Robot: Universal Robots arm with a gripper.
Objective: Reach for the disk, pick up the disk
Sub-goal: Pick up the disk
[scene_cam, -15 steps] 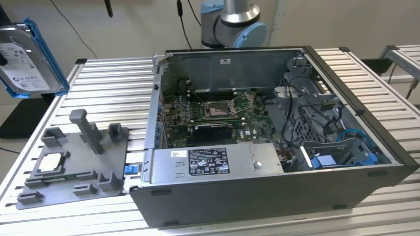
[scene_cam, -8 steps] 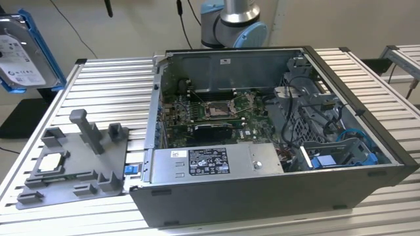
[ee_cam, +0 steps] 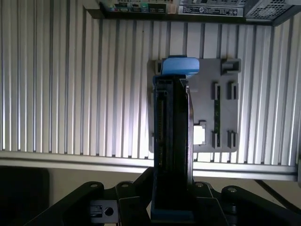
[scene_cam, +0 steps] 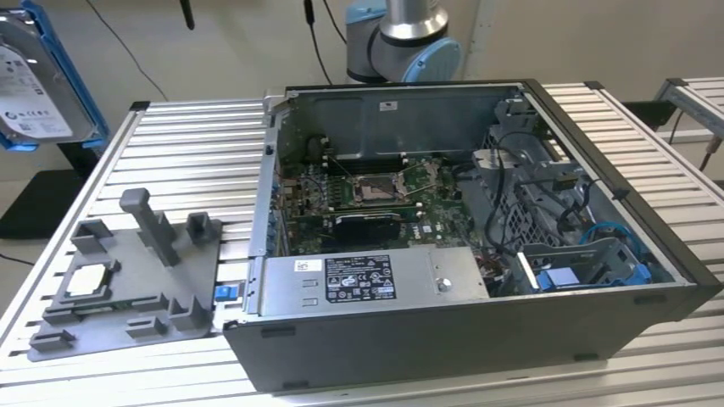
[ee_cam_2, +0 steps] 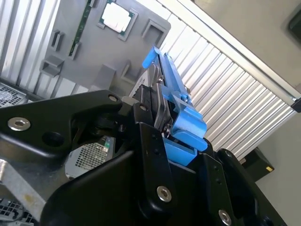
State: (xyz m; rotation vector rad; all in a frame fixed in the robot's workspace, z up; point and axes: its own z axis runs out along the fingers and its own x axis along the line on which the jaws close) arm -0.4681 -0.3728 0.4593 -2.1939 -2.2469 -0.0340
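Grip looks made. Flat silver-grey metal hard drive w/ white label and bright blue plastic frame, i.e. the disk (ee_cam: 171,141), sits clamped in the black pincer (ee_cam: 171,209), jaws narrowed onto its two broad faces. No gap visible betw. fingers (ee_cam_2: 150,141) and disk in second wrist view; blue frame pokes out past them.

Key relation: no offset to close. Disk lies right betw. the jaws, long axis running straight out from pincer, away from wrist. Seen edge-on in first wrist view, blue tab end farthest from pincer.

Landmark = grey moulded plastic fixture tray (ee_cam: 221,108), lying on ribbed aluminium surface (ee_cam: 70,84).
- Disk well above tray, touching neither it nor anything else but the pincer. Far end lines up over tray's edge in first wrist view, but that's line of sight, not contact.
- In exterior view, disk (scene_cam: 34,80) hangs upright, label face to cam, high above tray (scene_cam: 125,288) and toward exterior view's left of it.
- Small square silver chip (ee_cam_2: 115,18) seated in a tray pocket, well apart from disk.
- Open dark-grey computer case (scene_cam: 476,339) just beside tray, on exterior view's right of it, also well apart from disk.

Judgement: reach + grasp both complete, load clear of surface. Hold is near one short end only, so most of disk's length sticks out unsupported. Could pivot if squeeze is light.
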